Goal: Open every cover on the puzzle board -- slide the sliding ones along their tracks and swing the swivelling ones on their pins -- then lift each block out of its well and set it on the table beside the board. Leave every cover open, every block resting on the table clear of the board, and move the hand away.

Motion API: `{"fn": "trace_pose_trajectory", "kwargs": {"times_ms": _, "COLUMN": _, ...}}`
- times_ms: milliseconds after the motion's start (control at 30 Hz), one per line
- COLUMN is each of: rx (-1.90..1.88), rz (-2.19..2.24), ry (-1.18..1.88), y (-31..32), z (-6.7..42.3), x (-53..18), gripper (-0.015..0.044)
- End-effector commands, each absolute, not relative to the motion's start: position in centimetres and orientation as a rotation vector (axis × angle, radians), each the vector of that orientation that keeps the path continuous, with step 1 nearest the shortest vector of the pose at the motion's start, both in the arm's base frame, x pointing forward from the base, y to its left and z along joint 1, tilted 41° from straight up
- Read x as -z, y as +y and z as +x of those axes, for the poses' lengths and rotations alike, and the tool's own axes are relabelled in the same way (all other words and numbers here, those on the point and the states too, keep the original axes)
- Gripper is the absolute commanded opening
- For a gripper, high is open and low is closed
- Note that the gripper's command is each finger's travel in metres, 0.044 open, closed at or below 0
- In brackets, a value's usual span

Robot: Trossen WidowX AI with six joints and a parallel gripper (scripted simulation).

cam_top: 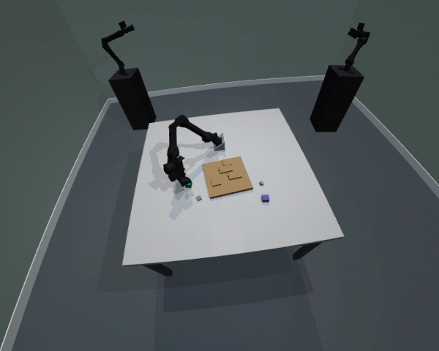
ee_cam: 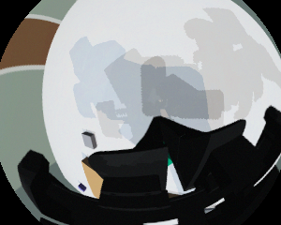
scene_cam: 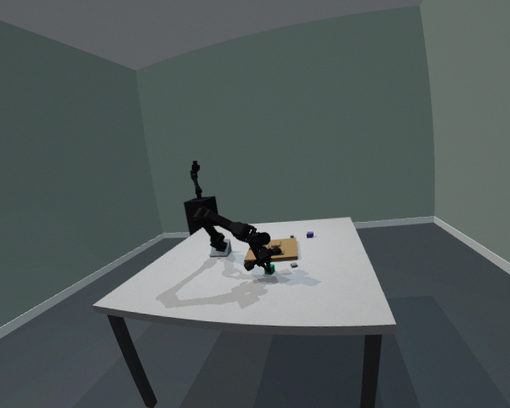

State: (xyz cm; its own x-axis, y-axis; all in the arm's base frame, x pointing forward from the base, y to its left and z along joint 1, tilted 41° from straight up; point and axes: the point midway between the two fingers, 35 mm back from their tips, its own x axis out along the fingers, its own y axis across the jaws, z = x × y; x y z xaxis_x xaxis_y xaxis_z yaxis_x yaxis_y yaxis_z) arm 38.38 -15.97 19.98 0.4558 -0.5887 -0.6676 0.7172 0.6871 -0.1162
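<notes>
Grey-green walls close in a white worktop, and on it the claw hangs low, right at the green block, which sits on the worktop just off the board's left edge in the top view. The claw is closed on the block; it is between the fingers, gripped. The wrist view shows only a sliver of green between the dark fingers.

Judged from this, the main risk is a shove: closed fingers that press down or sweep sideways could push the green block back against the board, which would leave it no longer clear of it. A downward move could also jam the tips or the block onto the worktop.

Further out from the board, a small grey block lies off its near-left corner, close to the claw and the likeliest thing to get knocked. Another grey block lies just off the right edge, and a purple block a little beyond the near-right corner. Dark L-shaped marks show on the board; the state of the covers is too small to read. Two black pedestals with camera arms stand behind the worktop, well apart from everything.
</notes>
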Motion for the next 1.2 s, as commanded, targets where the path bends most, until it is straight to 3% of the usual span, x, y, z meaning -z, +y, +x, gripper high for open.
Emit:
{"fn": "trace_pose_trajectory", "kwargs": {"times_ms": 0, "rx": 0.776, "rz": 0.132, "ry": 0.835, "y": -14.0, "z": 38.6, "x": -18.2, "gripper": 0.0000}}
{"fn": "trace_pose_trajectory", "kwargs": {"times_ms": 1167, "rx": 0.412, "rz": -0.591, "ry": 1.392, "y": 2.6, "z": 33.4, "x": -10.4, "gripper": 0.0000}}
